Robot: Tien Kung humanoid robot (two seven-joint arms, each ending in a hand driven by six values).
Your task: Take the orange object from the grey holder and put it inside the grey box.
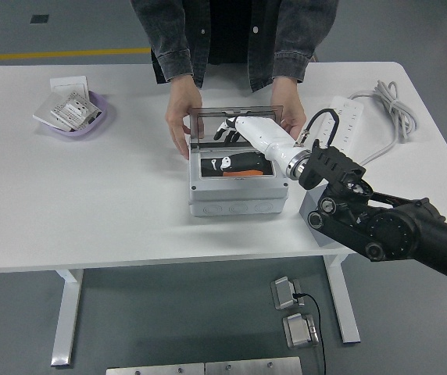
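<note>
A: What fills the scene, largest first?

B: A white worktop (130,211). A grey box (237,187) sits on it, its clear lid (235,121) raised at the back. Behind the box stands a person, one hand (181,121) on each side of the box, steadying it.

A: And the robot?

B: The right arm reaches in from the box's right. Its right hand (231,131) hovers above the box's back edge, fingers loosely spread, gripping nothing. The left arm is not visible.

A: Where is the orange object?

B: The orange object (243,173) lies inside the box, on its dark floor, just below the hand and apart from it.

A: Which step is this?

B: I judge the placing done and the release finished. Next, the hand should lift clear without catching the lid.

A: Anything else?

B: Left of the box, a purple bowl (79,117); right of it, a white power strip (348,125).
</note>
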